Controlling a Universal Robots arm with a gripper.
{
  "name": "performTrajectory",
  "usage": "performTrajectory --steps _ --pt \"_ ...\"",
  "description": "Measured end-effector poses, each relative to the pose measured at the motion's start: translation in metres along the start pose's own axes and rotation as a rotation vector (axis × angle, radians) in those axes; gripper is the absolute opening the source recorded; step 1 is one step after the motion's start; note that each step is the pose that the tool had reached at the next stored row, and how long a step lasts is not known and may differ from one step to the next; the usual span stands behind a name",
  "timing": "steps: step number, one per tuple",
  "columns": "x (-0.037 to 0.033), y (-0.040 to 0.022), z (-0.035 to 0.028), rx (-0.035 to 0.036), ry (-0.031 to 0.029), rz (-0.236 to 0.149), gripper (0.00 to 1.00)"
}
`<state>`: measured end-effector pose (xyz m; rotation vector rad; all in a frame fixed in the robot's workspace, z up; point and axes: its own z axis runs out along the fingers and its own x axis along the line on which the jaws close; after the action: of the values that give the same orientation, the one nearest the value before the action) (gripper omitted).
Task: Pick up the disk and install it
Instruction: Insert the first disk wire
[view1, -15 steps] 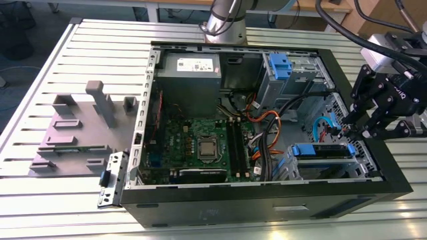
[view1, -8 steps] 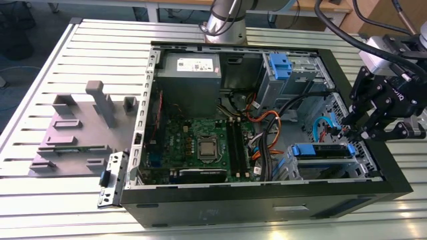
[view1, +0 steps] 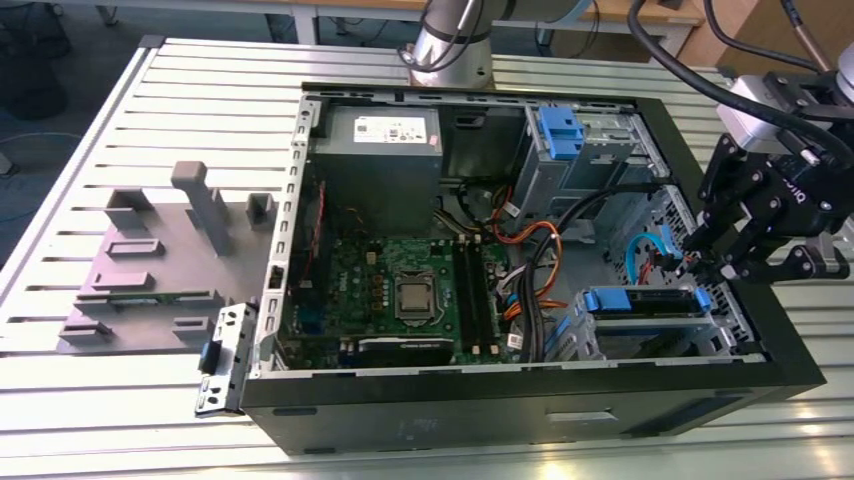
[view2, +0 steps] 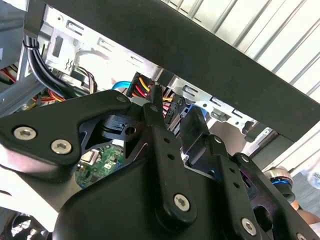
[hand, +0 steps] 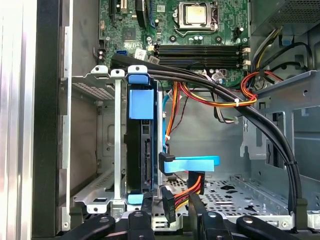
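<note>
The disk (view1: 638, 302) sits on edge inside the grey metal drive cage (view1: 587, 335) at the front corner of the open computer case, towards the exterior view's right. In the first wrist view the disk (hand: 142, 150) shows its dark connector edge, with the blue carrier tab (hand: 141, 104) at one end. My gripper (view1: 714, 262) hovers just over the case rim beside that cage. Its black fingers stand apart, open, in both wrist views (hand: 171, 202) (view2: 175, 117). A black power plug (hand: 167, 200) on red, yellow and orange wires lies in line with the gap; I cannot tell if it touches a finger.
A blue flat cable (hand: 195, 163) with a black plug hangs beside the disk. A thick black cable bundle (hand: 225, 95) crosses above the cage. The case also holds the motherboard (view1: 400, 290), power supply (view1: 380, 150) and upper bay with a blue bracket (view1: 561, 130). A grey fixture (view1: 160, 260) lies outside.
</note>
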<state>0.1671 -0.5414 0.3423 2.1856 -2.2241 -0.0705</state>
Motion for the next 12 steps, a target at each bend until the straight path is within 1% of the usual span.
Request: performTrajectory --steps 5,7,8,10,12 --pt "0.0000 0.0000 0.0003 0.0000 -0.0002 0.000 0.40" --pt "0.0000 0.0000 0.0003 0.0000 -0.0002 0.000 0.28" --pt "0.0000 0.0000 0.0004 0.0000 -0.0002 0.000 0.28" --pt "0.0000 0.0000 0.0004 0.0000 -0.0002 0.000 0.18" --pt "0.0000 0.0000 0.0005 0.0000 -0.0002 0.000 0.17"
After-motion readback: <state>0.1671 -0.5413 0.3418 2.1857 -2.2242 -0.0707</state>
